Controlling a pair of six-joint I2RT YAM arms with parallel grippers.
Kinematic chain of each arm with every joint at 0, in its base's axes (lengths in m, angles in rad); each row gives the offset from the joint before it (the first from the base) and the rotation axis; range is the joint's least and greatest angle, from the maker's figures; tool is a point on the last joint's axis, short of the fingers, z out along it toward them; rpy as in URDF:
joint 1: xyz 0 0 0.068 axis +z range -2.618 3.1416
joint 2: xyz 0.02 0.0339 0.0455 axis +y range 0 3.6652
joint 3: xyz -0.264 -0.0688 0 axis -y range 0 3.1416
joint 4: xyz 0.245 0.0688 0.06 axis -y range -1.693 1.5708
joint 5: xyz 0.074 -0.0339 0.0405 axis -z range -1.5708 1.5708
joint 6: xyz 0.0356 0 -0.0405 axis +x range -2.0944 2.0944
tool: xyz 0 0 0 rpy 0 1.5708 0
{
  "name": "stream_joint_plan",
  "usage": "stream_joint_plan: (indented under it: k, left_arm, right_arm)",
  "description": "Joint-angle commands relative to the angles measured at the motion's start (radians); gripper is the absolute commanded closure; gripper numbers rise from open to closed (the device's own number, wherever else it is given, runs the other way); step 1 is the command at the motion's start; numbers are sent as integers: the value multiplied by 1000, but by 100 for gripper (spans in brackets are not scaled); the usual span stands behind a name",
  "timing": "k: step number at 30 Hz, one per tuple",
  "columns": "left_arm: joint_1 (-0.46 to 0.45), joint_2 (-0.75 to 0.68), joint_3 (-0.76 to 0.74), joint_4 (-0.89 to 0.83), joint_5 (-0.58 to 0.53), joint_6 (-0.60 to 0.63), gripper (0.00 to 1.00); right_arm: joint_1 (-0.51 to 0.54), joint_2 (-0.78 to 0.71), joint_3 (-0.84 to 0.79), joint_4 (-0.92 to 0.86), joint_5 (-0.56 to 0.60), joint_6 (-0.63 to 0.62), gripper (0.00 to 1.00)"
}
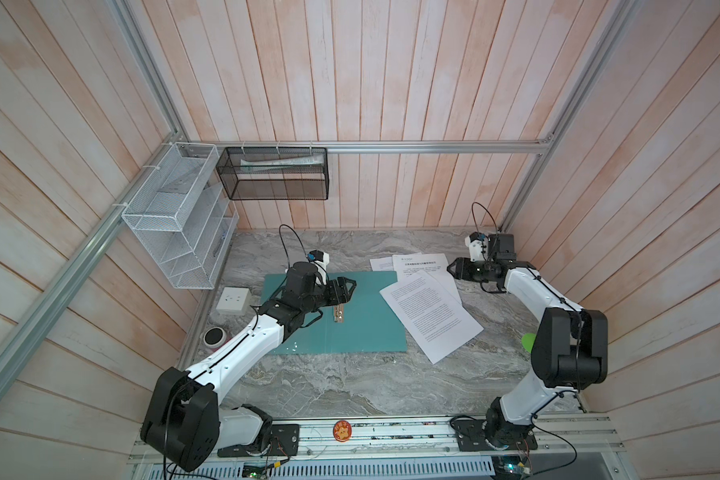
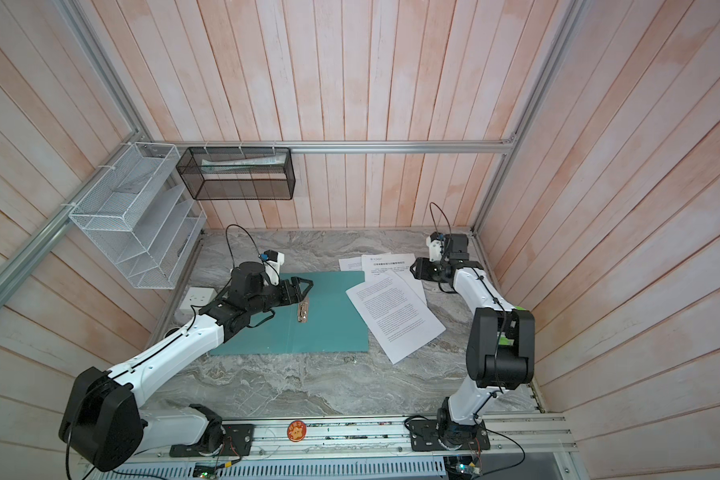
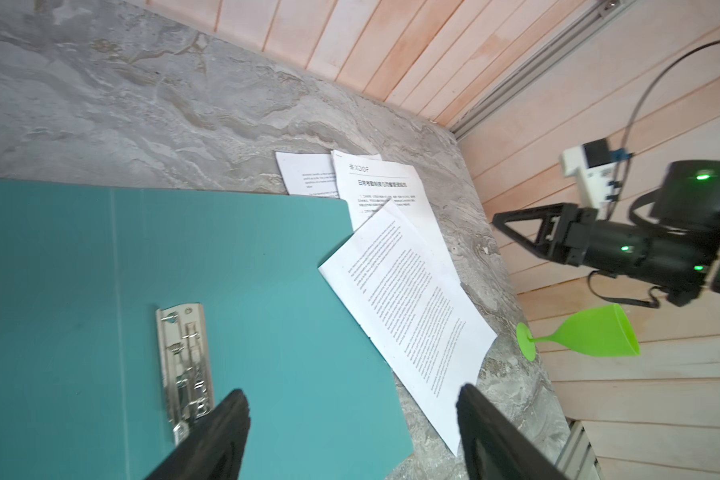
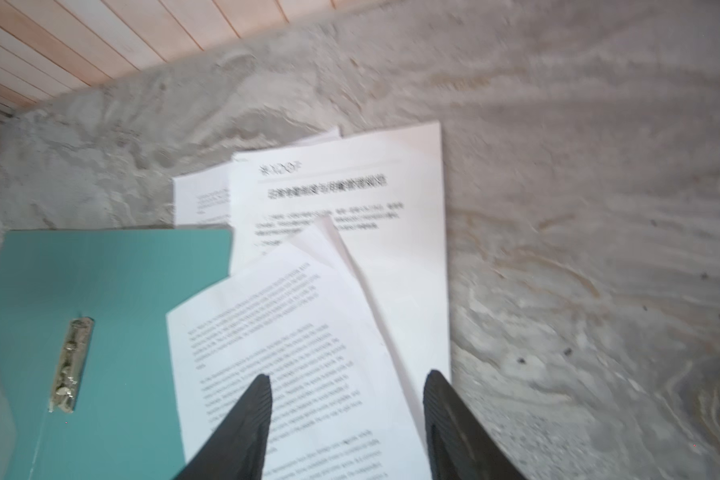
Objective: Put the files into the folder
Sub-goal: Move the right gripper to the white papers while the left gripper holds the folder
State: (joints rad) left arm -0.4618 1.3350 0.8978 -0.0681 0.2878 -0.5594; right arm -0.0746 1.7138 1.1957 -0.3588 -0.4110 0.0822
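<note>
The teal folder (image 1: 362,328) (image 2: 329,332) lies open and flat on the marble table, its metal clip (image 1: 338,312) (image 3: 184,365) near the spine. The files (image 1: 429,320) (image 2: 395,316) are white printed sheets fanned out to the folder's right. The top sheet (image 4: 292,340) overlaps the folder's right edge, and a sheet with a bold heading (image 3: 383,187) lies behind it. My left gripper (image 1: 351,286) (image 3: 352,401) hovers open over the folder beside the clip, empty. My right gripper (image 1: 453,268) (image 4: 346,386) is open and empty above the far right part of the sheets.
A white wire rack (image 1: 175,216) and a black mesh basket (image 1: 275,174) hang on the back left walls. A white socket box (image 1: 233,300) and a round black object (image 1: 213,336) sit left of the folder. A green plastic goblet (image 3: 587,332) lies by the right wall.
</note>
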Motion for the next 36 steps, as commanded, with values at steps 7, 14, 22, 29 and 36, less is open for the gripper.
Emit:
stream_joint_plan:
  k: [7,14,22,29,36]
  left_arm:
    - [-8,115,39,140,151,23,19]
    - [-8,155,46,136,157,38,19]
    - [-9,195,26,165,183,26,20]
    - [-39,229,21,179,173,27,19]
    - [-70,277,55,174,172,13,20]
  right_arm:
    - [-93,135,-76,-157,-146,-118,45]
    - [-101,135,-134,-178,-91,-102,50]
    - [-101,-39,-294,-148,-178,-17,53]
    - [-75,-193,-354,-126,-211,54,53]
    - [-62,-221,-240,-220,211,87,52]
